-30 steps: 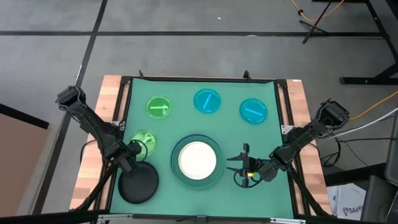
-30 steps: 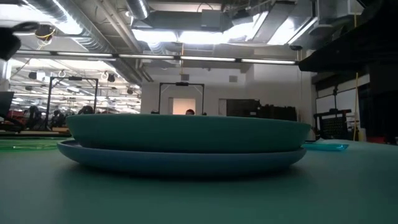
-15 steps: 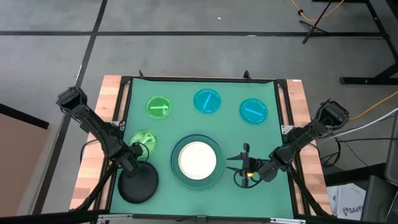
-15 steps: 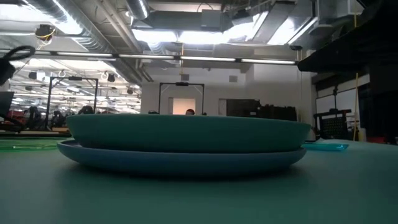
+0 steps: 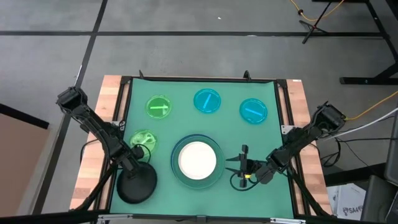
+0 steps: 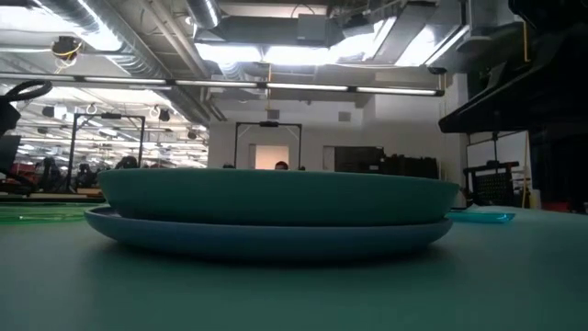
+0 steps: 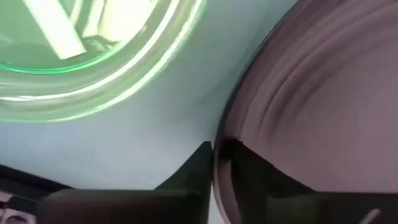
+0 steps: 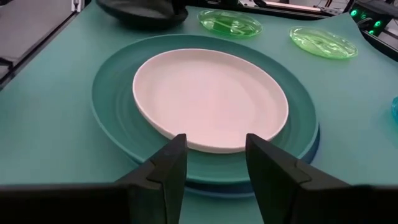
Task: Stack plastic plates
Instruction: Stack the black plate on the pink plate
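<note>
The white plate (image 5: pixel 198 158) lies on the teal-green plate (image 6: pixel 276 195), which lies on the blue plate (image 6: pixel 276 235), mid-table near the front. The black plate (image 5: pixel 138 185) lies at the near left. My left gripper (image 5: pixel 133 163) is at its far rim, shut on it. Two green plates (image 5: pixel 158 106) (image 5: pixel 142 140) lie on the left. Two cyan plates (image 5: pixel 207 101) (image 5: pixel 253 110) lie at the far side. My right gripper (image 5: pixel 235 168) is open just right of the stack, pointing at it and touching nothing. My left gripper pinches the black plate's far rim (image 7: pixel 219 146), one finger (image 7: pixel 193 174) outside the rim and one (image 7: pixel 261 171) on the plate's inner face. It comes from the far-left side, slanting down. Whether the plate is off the mat, I cannot tell.
A green mat (image 5: pixel 273 193) covers the table, with wooden strips along both sides. The nearer green plate (image 7: pixel 93 56) lies just beyond my left gripper. Bare mat shows at the near right and between the stack and the far plates.
My left gripper has moved down and a little toward the near edge, onto the black plate's rim. My right gripper has moved down slightly. The plates have stayed in place.
</note>
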